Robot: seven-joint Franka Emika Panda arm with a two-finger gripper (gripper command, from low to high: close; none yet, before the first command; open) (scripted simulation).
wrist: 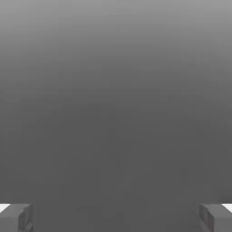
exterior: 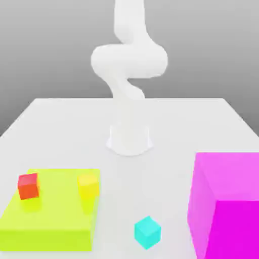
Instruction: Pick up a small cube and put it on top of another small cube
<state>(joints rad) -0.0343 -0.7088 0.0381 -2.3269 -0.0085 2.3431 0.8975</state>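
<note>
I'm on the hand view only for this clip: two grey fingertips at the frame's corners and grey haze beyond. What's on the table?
Observer: A small cyan cube sits alone on the white table, near the front edge in the exterior view.
Operator: Any other small cubes?
Observer: Two, a red cube and a yellow cube, both resting on a flat yellow-green slab at the exterior view's left.
Operator: Anything big near the cyan one?
Observer: A big magenta cube stands at the exterior view's right, apart from it.
Operator: Is the gripper holding anything?
Observer: No, it is open with nothing between the fingers.
</note>
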